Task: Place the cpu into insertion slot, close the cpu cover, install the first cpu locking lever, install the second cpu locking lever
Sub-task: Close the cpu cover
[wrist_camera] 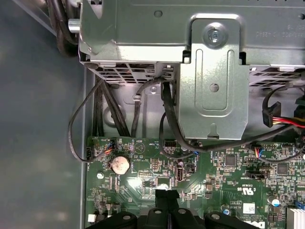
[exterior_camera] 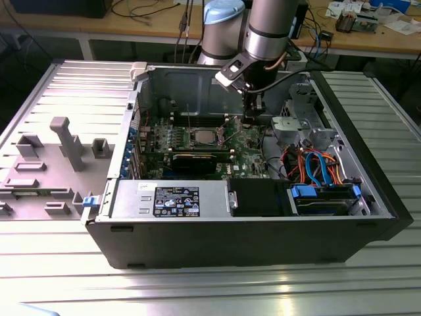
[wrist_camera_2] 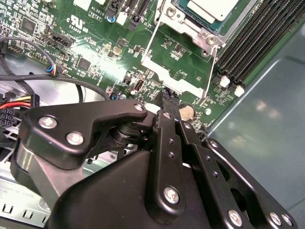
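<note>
Ribbed aluminium bench (exterior_camera: pixel 197 289) carries the open black computer case (exterior_camera: pixel 230 243), its steel walls close on all sides. I log a black-and-white printed label (exterior_camera: pixel 176 201) on the grey power supply (exterior_camera: pixel 131 197). The green motherboard (exterior_camera: pixel 247 139) lies flat inside. The gripper (exterior_camera: pixel 250 120) hangs low over it, black fingers (wrist_camera_2: pixel 167 129) pressed together on nothing. The cpu (exterior_camera: pixel 205 136), silvery-topped, sits in the shiny-rimmed insertion slot (wrist_camera_2: pixel 188 26), to the exterior view's left of the gripper. A round coin cell (wrist_camera: pixel 119 164) lies near the fingertips.
</note>
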`<state>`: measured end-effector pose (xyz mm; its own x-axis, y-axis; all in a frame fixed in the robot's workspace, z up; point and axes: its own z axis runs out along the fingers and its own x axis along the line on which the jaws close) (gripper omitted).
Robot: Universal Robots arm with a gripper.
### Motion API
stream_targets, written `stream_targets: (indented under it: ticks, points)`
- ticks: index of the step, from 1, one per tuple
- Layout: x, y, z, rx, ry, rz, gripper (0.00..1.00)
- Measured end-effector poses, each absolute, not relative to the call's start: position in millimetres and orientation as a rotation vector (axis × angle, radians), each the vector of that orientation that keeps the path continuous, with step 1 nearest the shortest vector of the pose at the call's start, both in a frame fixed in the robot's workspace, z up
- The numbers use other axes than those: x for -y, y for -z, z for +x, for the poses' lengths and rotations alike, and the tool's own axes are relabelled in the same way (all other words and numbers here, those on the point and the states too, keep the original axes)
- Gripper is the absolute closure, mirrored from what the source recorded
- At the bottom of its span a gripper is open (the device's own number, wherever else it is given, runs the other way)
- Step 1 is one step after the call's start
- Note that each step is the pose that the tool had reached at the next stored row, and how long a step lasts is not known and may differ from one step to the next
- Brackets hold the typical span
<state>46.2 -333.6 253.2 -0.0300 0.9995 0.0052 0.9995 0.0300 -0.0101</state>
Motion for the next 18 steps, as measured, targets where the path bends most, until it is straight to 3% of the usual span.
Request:
stream_targets:
  ticks: [18]
  points:
    - [333.6,-253.1,41.5,2.247,-0.006,-2.181,0.89]
